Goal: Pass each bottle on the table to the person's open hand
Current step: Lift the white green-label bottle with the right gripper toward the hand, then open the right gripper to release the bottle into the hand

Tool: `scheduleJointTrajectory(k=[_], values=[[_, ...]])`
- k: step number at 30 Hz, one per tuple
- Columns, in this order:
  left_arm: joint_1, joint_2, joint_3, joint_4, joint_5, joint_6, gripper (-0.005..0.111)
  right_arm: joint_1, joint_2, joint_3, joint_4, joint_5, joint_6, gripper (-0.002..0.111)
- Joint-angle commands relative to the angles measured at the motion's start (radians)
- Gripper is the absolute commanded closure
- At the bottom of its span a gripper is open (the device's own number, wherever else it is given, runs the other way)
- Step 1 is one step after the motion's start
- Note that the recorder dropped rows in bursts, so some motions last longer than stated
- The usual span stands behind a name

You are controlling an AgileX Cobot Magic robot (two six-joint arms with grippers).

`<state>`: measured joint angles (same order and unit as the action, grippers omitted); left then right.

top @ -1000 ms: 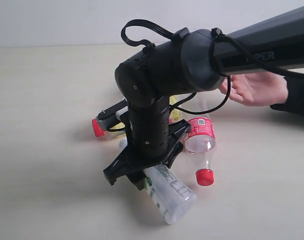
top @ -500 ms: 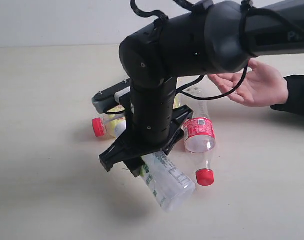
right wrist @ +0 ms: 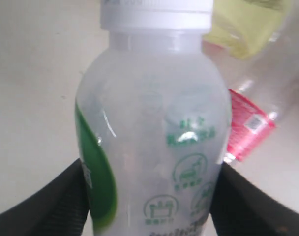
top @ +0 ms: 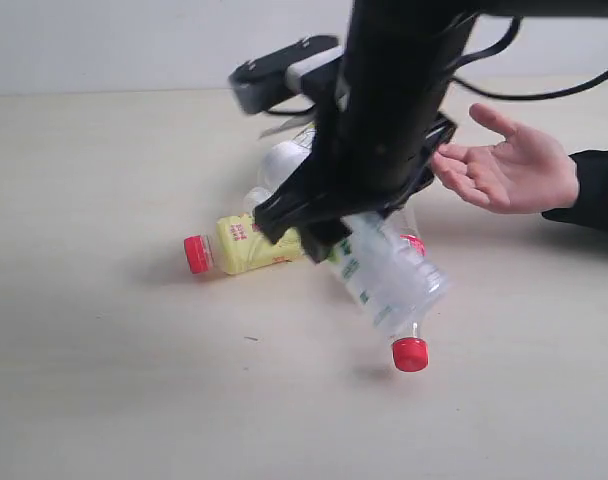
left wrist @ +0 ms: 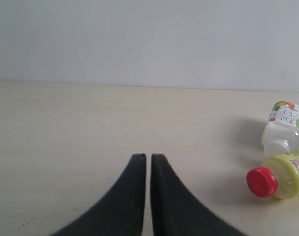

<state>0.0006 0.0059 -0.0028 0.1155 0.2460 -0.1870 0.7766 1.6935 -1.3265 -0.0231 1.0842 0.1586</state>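
Note:
My right gripper is shut on a clear white-capped bottle with a green-and-white label and holds it tilted in the air above the table. In the right wrist view this bottle fills the space between the black fingers. Below it lies the red-labelled bottle, of which mostly the red cap shows. The yellow-labelled bottle lies to the left. Another white bottle lies behind the arm. The person's open hand waits palm up at the right. My left gripper is shut and empty, well above the table.
The left wrist view shows the yellow-labelled bottle's red cap and the white bottle off to one side of the shut fingers. A pale wall stands behind the table. The black sleeve lies at the right edge.
My right arm has risen with the green-and-white bottle, lifting it off the table and toward the hand. The yellow bottle is now uncovered. The hand has barely moved.

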Motion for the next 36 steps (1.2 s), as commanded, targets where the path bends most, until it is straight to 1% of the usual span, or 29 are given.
scheduleJointTrajectory(k=[1, 10, 13, 16, 18, 20, 29, 36], values=[[0.003, -0.006, 0.003, 0.001, -0.001, 0.004, 0.100, -0.143, -0.075, -0.006, -0.025, 0.025, -0.023, 0.108], [0.003, -0.006, 0.003, 0.001, -0.001, 0.004, 0.100, -0.397, -0.066, -0.006, -0.025, 0.006, -0.029, 0.108], [0.003, -0.006, 0.003, 0.001, -0.001, 0.004, 0.100, -0.466, -0.038, -0.008, -0.025, -0.003, -0.035, 0.108], [0.003, -0.006, 0.003, 0.001, -0.001, 0.004, 0.100, -0.509, -0.007, -0.008, -0.025, -0.039, -0.040, 0.108], [0.003, -0.006, 0.003, 0.001, -0.001, 0.004, 0.100, -0.525, 0.018, -0.019, -0.025, -0.051, -0.059, 0.108], [0.003, -0.006, 0.003, 0.001, -0.001, 0.004, 0.100, -0.531, 0.061, -0.057, -0.025, -0.023, -0.066, 0.108], [0.003, -0.006, 0.003, 0.001, -0.001, 0.004, 0.100, -0.531, 0.213, -0.224, -0.021, 0.040, -0.069, 0.108], [0.003, -0.006, 0.003, 0.001, -0.001, 0.004, 0.100, -0.531, 0.264, -0.238, -0.030, 0.071, -0.067, 0.108]])
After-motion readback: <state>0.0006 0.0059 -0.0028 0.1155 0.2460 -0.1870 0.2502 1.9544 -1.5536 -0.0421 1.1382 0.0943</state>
